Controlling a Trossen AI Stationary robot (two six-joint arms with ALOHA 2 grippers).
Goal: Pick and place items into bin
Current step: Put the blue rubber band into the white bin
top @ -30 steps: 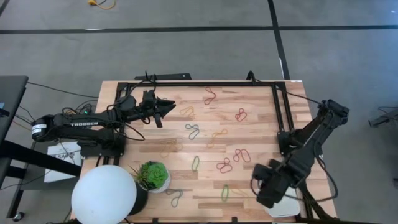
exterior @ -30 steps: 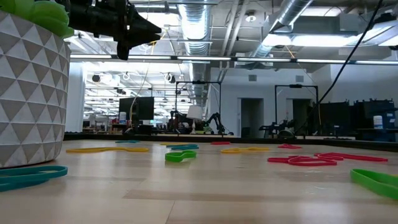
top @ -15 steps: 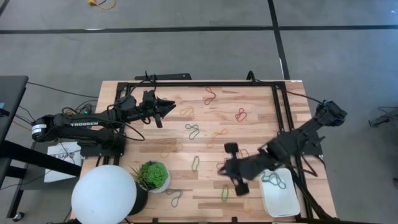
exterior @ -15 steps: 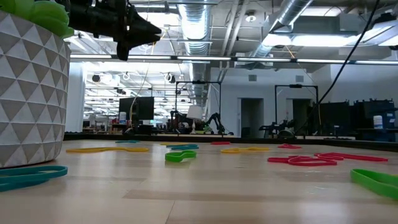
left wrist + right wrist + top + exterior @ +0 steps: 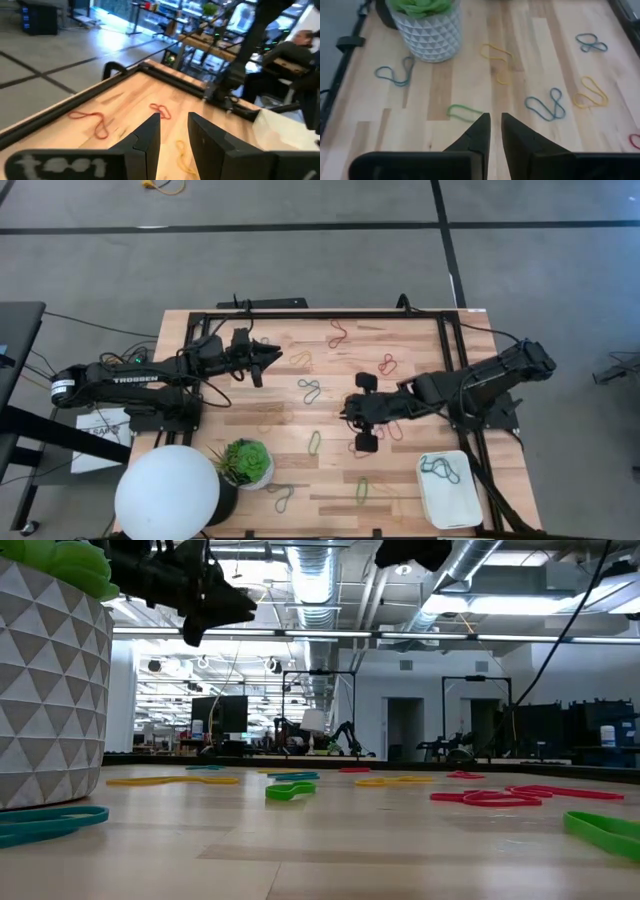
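Several thin rubber-band items lie flat on the wooden table: red (image 5: 338,333), yellow (image 5: 300,360), teal (image 5: 311,390), green (image 5: 314,442) and others. The white bin (image 5: 452,505) sits at the near right corner with a teal band (image 5: 440,468) in it. My right gripper (image 5: 347,412) hovers above the table's middle, slanting down, its fingers (image 5: 481,129) a narrow gap apart with nothing between them; a green band (image 5: 463,112) lies just ahead of it. My left gripper (image 5: 272,358) hangs open and empty above the far left part of the table.
A potted plant (image 5: 247,463) and a large white round lamp (image 5: 167,498) stand at the near left corner. A black frame rail (image 5: 450,350) runs along the far and right sides. A person (image 5: 300,47) sits beyond the table.
My right gripper has swung from over the bin at the near right toward the table's left and far side, out to the middle, rolling its wrist on the way. The bin now shows uncovered with a teal band inside. My left gripper has tipped slightly downward in place.
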